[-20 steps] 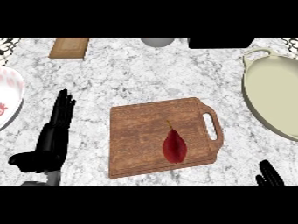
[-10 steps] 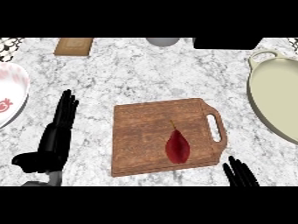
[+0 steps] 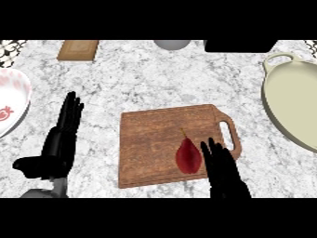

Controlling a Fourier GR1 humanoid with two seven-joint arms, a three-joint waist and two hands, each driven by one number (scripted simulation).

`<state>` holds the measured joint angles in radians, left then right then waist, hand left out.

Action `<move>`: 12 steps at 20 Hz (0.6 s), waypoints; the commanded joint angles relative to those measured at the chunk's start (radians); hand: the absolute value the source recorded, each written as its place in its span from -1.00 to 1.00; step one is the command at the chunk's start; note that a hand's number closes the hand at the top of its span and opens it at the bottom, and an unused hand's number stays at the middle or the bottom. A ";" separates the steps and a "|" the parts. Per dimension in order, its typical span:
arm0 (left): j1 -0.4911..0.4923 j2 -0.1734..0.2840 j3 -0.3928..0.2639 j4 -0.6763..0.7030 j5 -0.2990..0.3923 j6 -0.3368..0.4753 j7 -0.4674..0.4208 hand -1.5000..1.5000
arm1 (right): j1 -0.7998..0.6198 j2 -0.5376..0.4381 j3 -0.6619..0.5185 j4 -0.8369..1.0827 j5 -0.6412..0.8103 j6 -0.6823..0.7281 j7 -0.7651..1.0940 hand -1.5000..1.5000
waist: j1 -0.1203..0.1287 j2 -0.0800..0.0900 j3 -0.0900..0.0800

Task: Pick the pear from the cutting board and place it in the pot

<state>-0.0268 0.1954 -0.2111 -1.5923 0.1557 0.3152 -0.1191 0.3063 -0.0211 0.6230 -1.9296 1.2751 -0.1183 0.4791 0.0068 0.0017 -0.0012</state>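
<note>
Pear beside open right robot hand

One head view looks steeply down, close over the marble counter.

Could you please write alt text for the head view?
The right hand, fingers straight, reaches beside a red pear on a wooden cutting board. The cream pot sits right; the left hand rests open at left.
</note>
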 commanded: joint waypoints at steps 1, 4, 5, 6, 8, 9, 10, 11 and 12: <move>0.031 -0.003 0.019 -0.009 -0.018 -0.007 -0.020 0.00 | -0.098 0.020 0.028 0.107 -0.012 0.019 0.123 -1.00 | -0.003 -0.002 0.001; -0.009 -0.015 0.035 -0.007 -0.016 -0.033 0.030 0.00 | -0.136 0.020 -0.064 0.143 -0.078 0.034 0.044 -1.00 | -0.006 -0.002 0.001; 0.018 -0.023 0.012 -0.020 -0.029 -0.024 0.007 0.00 | -0.156 0.021 0.007 0.268 -0.073 -0.075 0.084 -1.00 | -0.003 -0.001 0.002; -0.003 -0.016 0.067 0.044 0.010 -0.081 -0.029 0.00 | -0.208 0.021 -0.024 0.212 -0.090 0.008 0.112 -1.00 | -0.005 -0.001 0.001; 0.036 -0.037 0.042 -0.017 -0.041 -0.048 -0.011 0.00 | -0.212 0.021 -0.083 0.230 -0.107 0.004 0.043 -1.00 | -0.005 -0.002 0.001; 0.066 -0.020 0.030 -0.085 -0.050 -0.047 0.037 0.00 | -0.195 0.021 0.012 0.182 -0.089 0.011 0.141 -1.00 | -0.004 -0.003 0.001; 0.021 -0.042 0.041 -0.062 -0.057 -0.028 0.042 0.00 | -0.242 0.021 -0.008 0.305 -0.092 -0.083 0.110 -1.00 | -0.004 -0.002 0.001; 0.013 -0.005 0.086 -0.058 -0.011 -0.097 0.056 0.00 | -0.206 0.021 0.007 0.271 -0.075 -0.059 0.119 -1.00 | -0.006 -0.002 0.001; -0.010 -0.016 0.110 0.044 -0.002 -0.118 -0.011 0.00 | -0.222 0.021 -0.005 0.334 -0.073 -0.113 0.102 -1.00 | -0.007 -0.002 0.001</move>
<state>-0.0114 0.1748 -0.1503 -1.6051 0.1345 0.2488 -0.1100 0.1161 -0.0017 0.6108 -1.6844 1.1991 -0.1645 0.5730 0.0017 -0.0002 0.0000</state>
